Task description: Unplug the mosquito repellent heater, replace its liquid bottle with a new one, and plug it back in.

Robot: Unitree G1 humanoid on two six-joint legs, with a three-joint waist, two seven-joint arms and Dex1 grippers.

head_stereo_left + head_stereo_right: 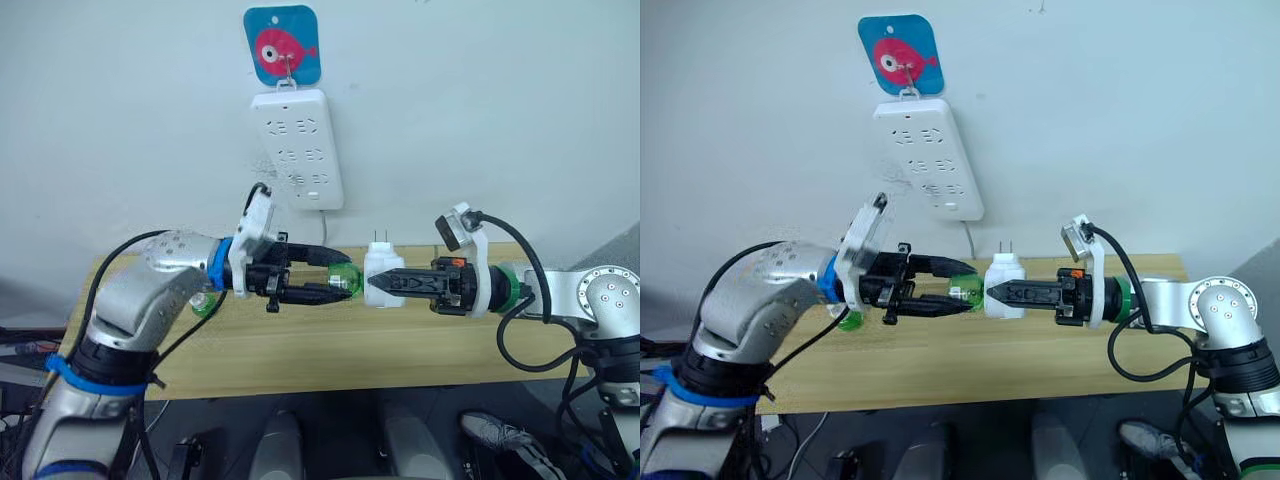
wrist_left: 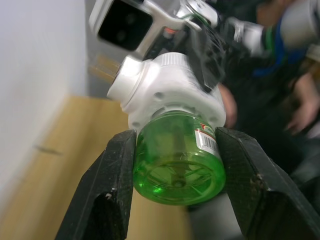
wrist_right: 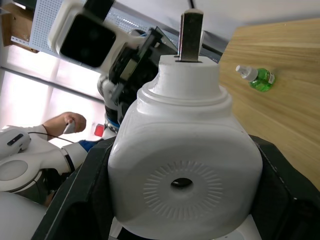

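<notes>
The white mosquito repellent heater (image 1: 381, 272) hangs in the air above the table, prongs up, with my right gripper (image 1: 376, 283) shut on its sides. Its round vent hole (image 3: 182, 183) faces the right wrist camera. A green liquid bottle (image 2: 179, 162) lies sideways between my left gripper's fingers (image 2: 106, 186). My left gripper (image 1: 341, 276) is shut on it. The bottle's neck end meets the heater's left side. A second green bottle (image 1: 203, 304) with a white cap stands on the table behind my left arm.
The white power strip (image 1: 297, 148) hangs on the wall from a blue fish hook (image 1: 282, 45), above and behind both grippers. A wooden table (image 1: 300, 355) runs along the wall below. A person's hand (image 3: 67, 122) shows off to the side.
</notes>
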